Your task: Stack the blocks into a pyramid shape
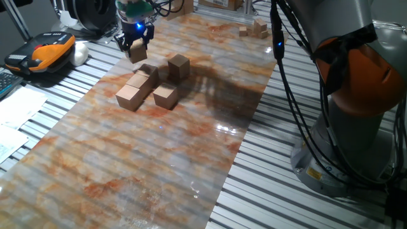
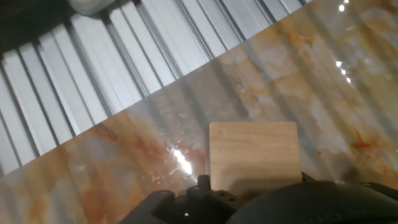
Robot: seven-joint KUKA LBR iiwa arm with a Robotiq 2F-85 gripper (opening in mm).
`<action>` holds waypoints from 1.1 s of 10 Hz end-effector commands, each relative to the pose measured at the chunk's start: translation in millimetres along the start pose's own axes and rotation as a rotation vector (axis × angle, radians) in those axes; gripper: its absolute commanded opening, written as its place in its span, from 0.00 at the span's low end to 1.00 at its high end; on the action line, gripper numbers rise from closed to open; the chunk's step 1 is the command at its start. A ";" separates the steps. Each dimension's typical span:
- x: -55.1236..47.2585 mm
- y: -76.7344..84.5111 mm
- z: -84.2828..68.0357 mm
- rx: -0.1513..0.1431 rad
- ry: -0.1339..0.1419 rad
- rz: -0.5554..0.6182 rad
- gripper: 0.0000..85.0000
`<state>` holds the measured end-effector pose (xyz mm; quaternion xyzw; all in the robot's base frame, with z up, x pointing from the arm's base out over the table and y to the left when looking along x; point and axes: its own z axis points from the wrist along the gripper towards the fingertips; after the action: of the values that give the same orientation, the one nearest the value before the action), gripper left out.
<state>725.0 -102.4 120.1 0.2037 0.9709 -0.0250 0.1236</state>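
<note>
— Gripper sits in the upper left of the fixed view, its fingers pinching one block clear of the marbled mat. The hand view shows that same block square between the fingers, mat beneath it.

— Where do the rest lie?

— Just right of and below it: a row of three cubes running toward the lower left, a loose cube beside them, and a taller cube at the upper right of the group, which may rest on another; I cannot tell.

— How should it be placed?

— I would line it over a seam between two base cubes, lower straight, and release only once it rests flat.

— Obstacles?

— The taller cube stands near the path. Small wooden pieces at the top and an orange device at far left are well apart.
</note>
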 end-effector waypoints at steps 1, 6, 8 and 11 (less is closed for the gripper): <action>-1.1 2.8 -1.1 -0.001 -0.005 -0.036 0.00; -3.9 16.5 -5.6 -0.072 0.013 -0.195 0.00; 0.2 21.7 -11.8 -0.063 0.016 -0.201 0.00; 0.1 28.1 -14.5 -0.065 0.028 -0.201 0.00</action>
<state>733.0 -74.9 134.2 0.1014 0.9885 -0.0031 0.1124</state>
